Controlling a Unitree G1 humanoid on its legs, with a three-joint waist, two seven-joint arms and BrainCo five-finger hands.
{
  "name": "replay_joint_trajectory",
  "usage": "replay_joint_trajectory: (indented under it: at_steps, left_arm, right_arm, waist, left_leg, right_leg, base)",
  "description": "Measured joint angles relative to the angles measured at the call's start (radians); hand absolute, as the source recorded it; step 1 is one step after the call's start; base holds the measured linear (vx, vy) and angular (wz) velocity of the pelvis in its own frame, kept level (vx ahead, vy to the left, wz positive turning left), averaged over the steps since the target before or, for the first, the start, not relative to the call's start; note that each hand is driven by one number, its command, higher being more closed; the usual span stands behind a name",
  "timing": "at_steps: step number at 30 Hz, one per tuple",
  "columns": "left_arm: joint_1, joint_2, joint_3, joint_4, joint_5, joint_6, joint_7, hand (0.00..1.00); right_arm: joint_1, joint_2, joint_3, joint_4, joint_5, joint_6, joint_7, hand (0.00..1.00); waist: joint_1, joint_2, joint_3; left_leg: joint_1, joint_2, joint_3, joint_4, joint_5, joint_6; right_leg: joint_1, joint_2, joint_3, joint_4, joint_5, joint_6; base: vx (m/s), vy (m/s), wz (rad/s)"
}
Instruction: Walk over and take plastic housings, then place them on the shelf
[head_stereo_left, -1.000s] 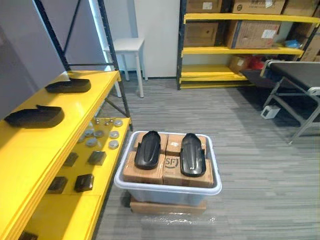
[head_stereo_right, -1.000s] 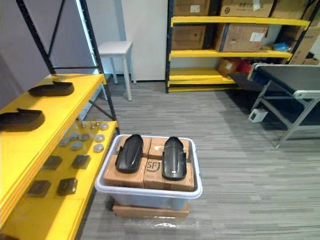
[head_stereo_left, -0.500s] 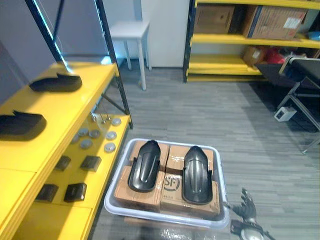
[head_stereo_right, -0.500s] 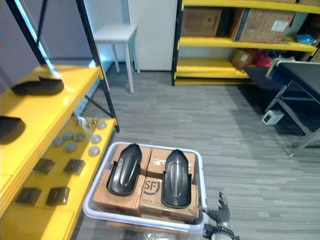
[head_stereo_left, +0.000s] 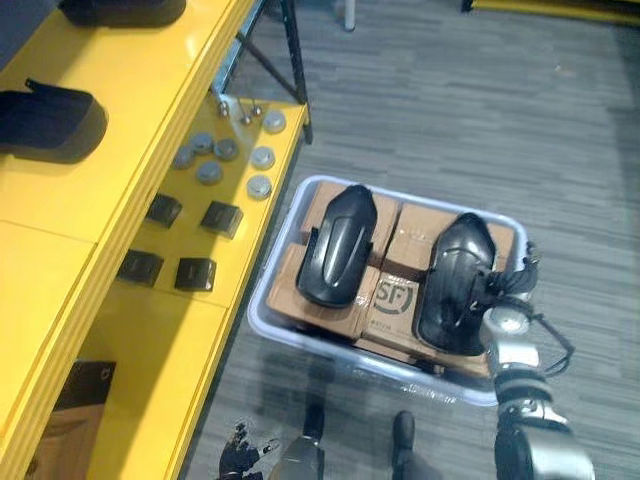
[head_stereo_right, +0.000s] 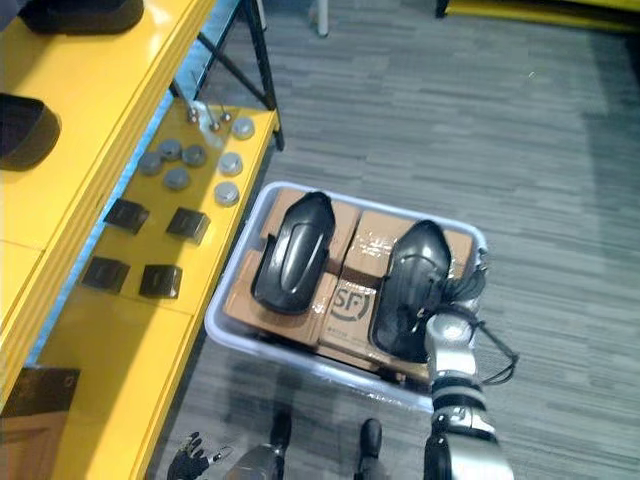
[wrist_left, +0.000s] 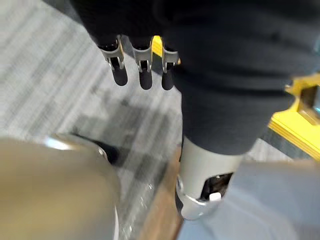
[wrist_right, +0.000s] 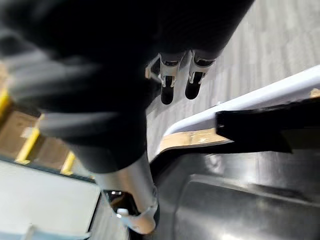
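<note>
Two black moulded plastic housings lay side by side on brown cardboard boxes (head_stereo_left: 418, 238) packed into a pale, translucent plastic tub (head_stereo_left: 390, 368) that stood on a flat cardboard box on the grey plank floor (head_stereo_left: 480, 110). The left housing (head_stereo_left: 338, 245) sat over the boxes toward the tub's left edge, and the right housing (head_stereo_left: 455, 285) lay nearer the tub's right edge, the two apart with bare cardboard between them. The robot's right hand (head_stereo_left: 508, 283) was at the right edge of the right housing, just inside the tub's right rim. From its own wrist camera the fingers (wrist_right: 194, 82) hung straight and loose above the rim, with the glossy black shell below them and nothing grasped; whether the hand touched the housing I could not tell. The left hand (head_stereo_left: 238, 462) hung low beside the tub's near left corner, above the floor, its fingers (wrist_left: 144, 75) straight, relaxed and holding nothing. Beside the tub's left edge ran a yellow shelf with black uprights (head_stereo_left: 120, 300). Two more black housings rested on its upper board, one (head_stereo_left: 45, 120) near the middle and one (head_stereo_left: 120, 10) toward the far end. On the lower board lay a cluster of round grey metal discs (head_stereo_left: 225, 160) near the far corner, and closer in, four small black blocks (head_stereo_left: 185, 240) in two pairs.
</note>
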Motion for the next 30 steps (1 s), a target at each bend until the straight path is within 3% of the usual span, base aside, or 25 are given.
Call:
replay_joint_trajectory:
  at_steps: [7,8,14,22,25,30]
  left_arm:
    - [-0.051,0.028,-0.049,0.071,-0.038,-0.009,0.019,0.0]
    - [-0.061,0.032,-0.058,0.081,-0.043,-0.01,0.026,0.0]
    - [-0.09,0.04,-0.077,0.106,-0.074,-0.008,0.026,0.0]
    - [-0.105,0.037,-0.122,0.076,-0.074,-0.008,0.026,0.0]
    - [-0.092,0.023,-0.155,0.005,-0.076,-0.007,0.026,0.0]
    - [0.042,0.018,-0.153,-0.441,-0.136,-0.02,0.026,0.0]
  right_arm:
    - [-0.106,-0.073,0.004,0.207,0.0,0.036,-0.002,0.0]
    - [-0.123,-0.085,0.005,0.244,0.0,0.037,0.003,1.0]
    - [-0.201,-0.155,0.047,0.393,-0.028,0.08,0.1,1.0]
    - [-0.268,-0.224,0.108,0.462,-0.221,0.124,0.171,1.0]
    - [-0.263,-0.236,0.146,0.462,-0.268,0.132,0.171,1.0]
    - [-0.169,-0.255,0.236,0.235,-0.397,0.144,0.162,1.0]
  waist:
    - [-0.003,0.013,0.01]
    - [-0.002,0.014,0.01]
    - [0.001,0.016,0.012]
    - [0.0,0.02,0.018]
    - [-0.004,0.026,0.022]
    - [-0.033,0.026,0.021]
  left_leg:
    - [-0.066,-0.001,0.0,0.036,0.001,0.001]
    - [-0.08,-0.001,0.0,0.042,0.001,0.001]
    - [-0.141,0.001,-0.004,0.078,0.001,0.003]
    - [-0.135,-0.003,-0.012,0.076,0.011,0.008]
    - [-0.098,-0.009,-0.018,0.056,0.02,0.011]
    - [0.005,-0.012,-0.031,-0.005,0.037,0.008]
  right_leg:
    - [-0.048,0.006,0.004,-0.005,0.027,-0.003]
    - [-0.061,0.007,0.005,-0.005,0.031,-0.002]
    - [-0.103,0.012,0.003,-0.005,0.049,-0.005]
    - [-0.094,0.01,-0.005,-0.005,0.051,-0.005]
    - [-0.058,0.004,-0.011,-0.015,0.051,-0.004]
    - [0.047,-0.004,-0.034,-0.059,0.055,-0.005]
  base:
    - [-0.06,0.025,-0.03]
    - [-0.06,0.02,-0.03]
    - [-0.05,0.015,-0.01]
    - [-0.01,0.0,0.03]
    - [0.03,-0.004,0.09]
    - [0.02,-0.014,0.12]
